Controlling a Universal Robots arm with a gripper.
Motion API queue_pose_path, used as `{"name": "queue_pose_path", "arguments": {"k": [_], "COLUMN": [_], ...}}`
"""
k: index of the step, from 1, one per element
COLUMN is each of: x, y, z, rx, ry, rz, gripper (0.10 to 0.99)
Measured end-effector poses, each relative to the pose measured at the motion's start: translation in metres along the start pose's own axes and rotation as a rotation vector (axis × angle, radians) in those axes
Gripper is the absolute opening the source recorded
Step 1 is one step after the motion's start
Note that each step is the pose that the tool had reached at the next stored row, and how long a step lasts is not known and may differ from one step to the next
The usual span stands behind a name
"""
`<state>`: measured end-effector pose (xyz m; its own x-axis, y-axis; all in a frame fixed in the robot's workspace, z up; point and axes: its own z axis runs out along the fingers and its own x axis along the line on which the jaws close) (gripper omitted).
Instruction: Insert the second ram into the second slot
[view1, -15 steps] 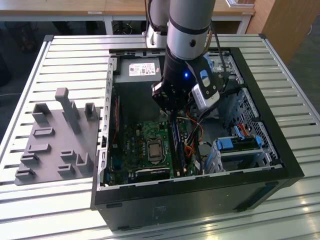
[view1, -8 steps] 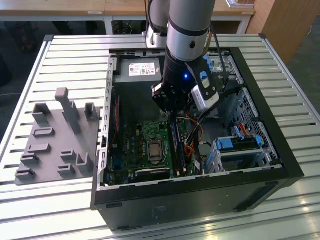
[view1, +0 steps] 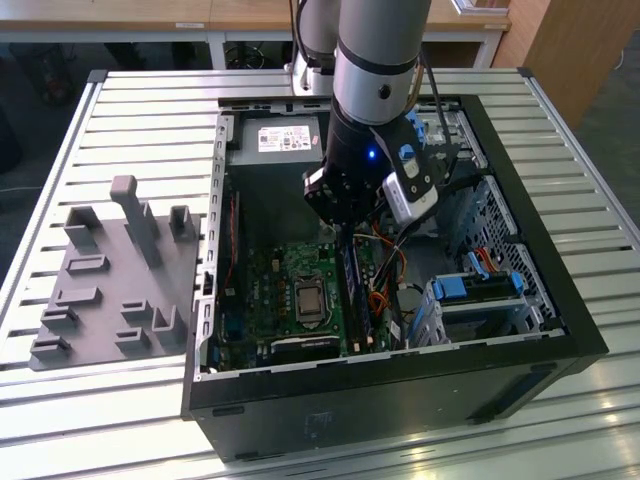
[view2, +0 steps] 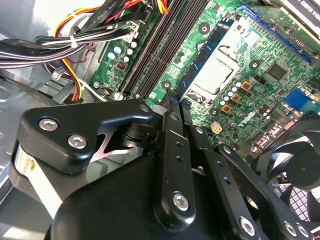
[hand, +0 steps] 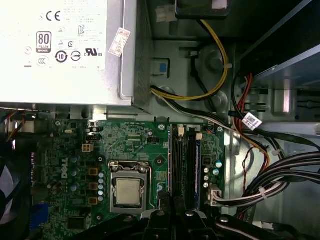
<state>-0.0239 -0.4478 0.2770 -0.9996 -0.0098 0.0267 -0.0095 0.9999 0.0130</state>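
Nearest item: my gripper (view2: 172, 102), black linkage and bolted arms, the fingers (view2: 170, 135) drawn nearly together with at most a thin gap between them. Whether they pinch anything or merely rest on it, I cannot tell. The first wrist view shows the gripper (hand: 167, 209) at the foot of the slots (hand: 185, 170). Item two: the memory stick (view2: 206, 52), dark blue with small black chips, standing on edge in the row of slots (view2: 162, 42), on the side next to the processor socket (view2: 220, 65). It runs away from my fingertips, which sit at one of its ends. In the exterior view the memory stick (view1: 352, 295) lies lengthwise below my gripper (view1: 345, 235), beside the processor socket (view1: 308, 297); how deep it sits in its slot is unclear. Surroundings: green main board (hand: 125, 135); black fan (view2: 295, 170) close by my linkage; bundled cables (hand: 280, 175) — black, yellow, red — beside the slots; silver power supply (hand: 60, 50) beyond the board. All inside an open black computer case (view1: 400, 385) on a slatted table (view1: 120, 110), with a grey holder tray (view1: 110, 290) towards the exterior view's left.
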Motion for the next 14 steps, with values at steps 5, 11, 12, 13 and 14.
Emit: {"name": "queue_pose_path", "arguments": {"k": [5, 11, 12, 13, 14], "x": [0.0000, -0.0001, -0.0001, -0.0001, -0.0001], "y": [0.0000, 0.0000, 0.0000, 0.0000, 0.0000], "z": [0.0009, 0.0028, 0.0032, 0.0035, 0.0039], "rx": [0.000, 0.000, 0.000, 0.000, 0.000], "ry": [0.0000, 0.0000, 0.0000, 0.0001, 0.0000], "rz": [0.000, 0.000, 0.000, 0.000, 0.000], "gripper": [0.137, 0.137, 0.137, 0.137, 0.137]}}
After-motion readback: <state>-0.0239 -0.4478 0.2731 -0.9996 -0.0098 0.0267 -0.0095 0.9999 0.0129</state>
